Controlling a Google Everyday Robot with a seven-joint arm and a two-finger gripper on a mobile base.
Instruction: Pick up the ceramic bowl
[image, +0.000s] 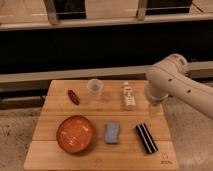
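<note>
Task is standing at its opening stage. The bowl (75, 133) is sitting untouched on the desk (100, 161). The gripper (154, 106) is hanging well apart from the bowl, to its far right, holding nothing of the task; its opening cannot be told. Approach, grasp and lift are all remaining.

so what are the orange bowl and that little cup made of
The bowl looks like glazed ceramic: glossy orange-red with a darker rim. The cup seems clear plastic; the wooden table shows through. The gripper hangs at its right edge, away from both.
</note>
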